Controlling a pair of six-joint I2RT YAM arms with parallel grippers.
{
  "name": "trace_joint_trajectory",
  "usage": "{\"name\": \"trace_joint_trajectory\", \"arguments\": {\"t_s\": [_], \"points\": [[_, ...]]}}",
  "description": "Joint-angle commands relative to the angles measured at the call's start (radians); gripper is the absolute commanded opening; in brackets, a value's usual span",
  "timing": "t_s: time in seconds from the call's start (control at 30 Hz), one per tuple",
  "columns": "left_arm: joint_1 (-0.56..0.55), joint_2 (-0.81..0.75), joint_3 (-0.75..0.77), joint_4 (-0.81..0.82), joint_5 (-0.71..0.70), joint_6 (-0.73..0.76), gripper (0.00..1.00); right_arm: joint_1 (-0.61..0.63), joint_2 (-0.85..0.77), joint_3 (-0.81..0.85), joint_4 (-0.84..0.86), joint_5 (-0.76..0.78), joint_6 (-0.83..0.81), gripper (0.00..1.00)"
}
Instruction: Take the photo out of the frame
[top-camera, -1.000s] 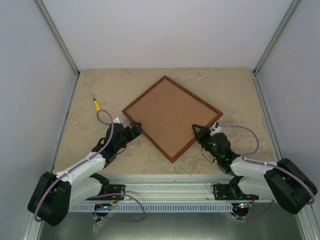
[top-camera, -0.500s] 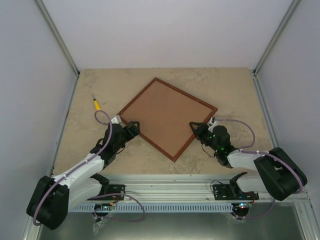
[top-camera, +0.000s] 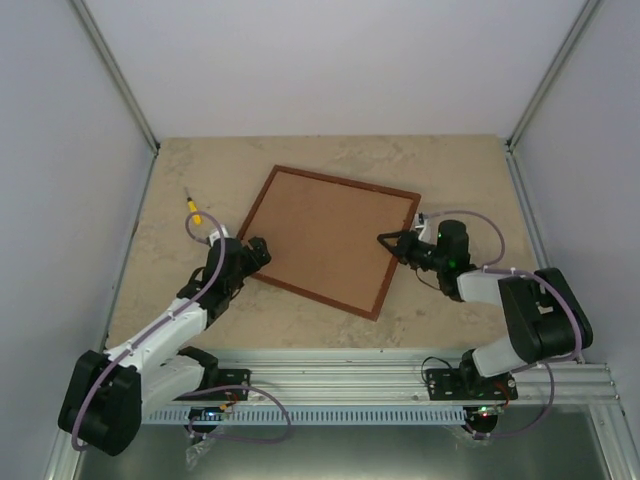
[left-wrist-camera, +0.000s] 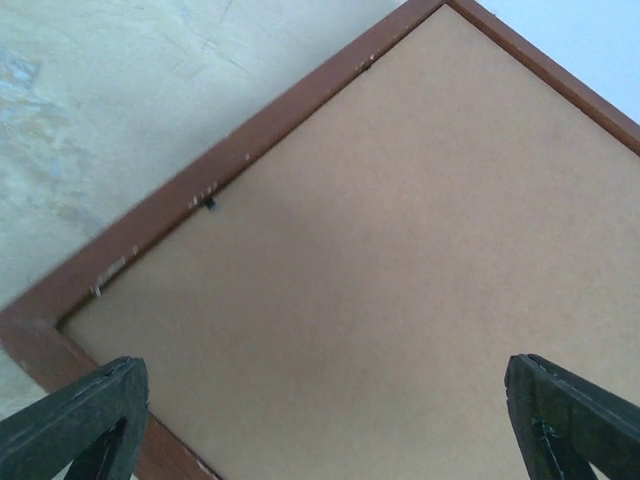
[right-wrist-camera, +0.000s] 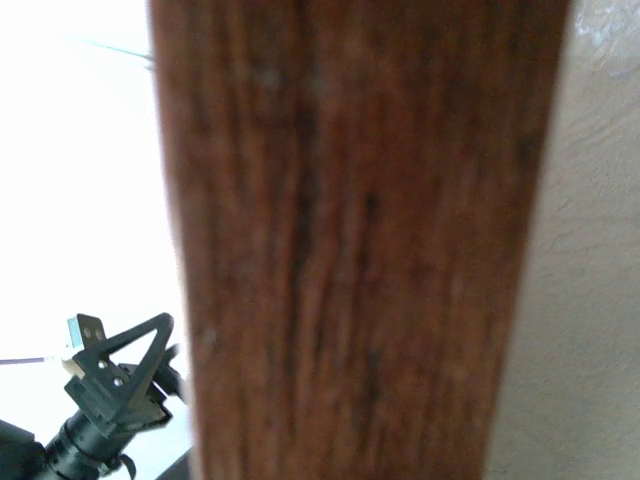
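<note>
Item 1: frame (top-camera: 325, 240), back up on table (top-camera: 450, 170); photo unseen beneath. My left gripper (top-camera: 258, 250): jaws wide, empty, at left corner. My right gripper (top-camera: 388, 240): pinching right edge. Risk: 1-sided hold could let frame pivot or slip free.

- The frame (top-camera: 325, 240) sits tilted, right edge raised, across the middle of the table (top-camera: 450, 170), with bare stone on all 4 sides.
- The left gripper (top-camera: 258, 250), jaws wide, crowds the frame's near left corner.
- The right gripper (top-camera: 388, 240) blocks its right edge.
- A yellow-tipped tool (top-camera: 193, 209) lies in the left strip.
- 3 walls close the table in.
</note>
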Motion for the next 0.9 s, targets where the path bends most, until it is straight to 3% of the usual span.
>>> {"name": "trace_joint_trajectory", "arguments": {"t_s": [0.0,0.17,0.33,0.53,0.87], "points": [[0.022,0.037,0.06,-0.047,-0.049,0.063,0.99,-0.062,0.074,0.058,-0.257,-0.159,-0.363,0.01],[0.063,0.118,0.089,-0.033,-0.054,0.088,0.99,-0.129,0.146,0.115,-0.336,-0.222,-0.461,0.07],[0.118,0.223,0.114,0.006,0.027,0.102,0.99,-0.175,0.221,0.165,-0.357,-0.231,-0.501,0.13],[0.157,0.308,0.135,0.032,0.093,0.127,0.99,-0.189,0.312,0.234,-0.384,-0.244,-0.543,0.27],[0.168,0.427,0.179,0.03,0.158,0.165,0.99,-0.208,0.316,0.302,-0.495,-0.17,-0.628,0.52]]}}
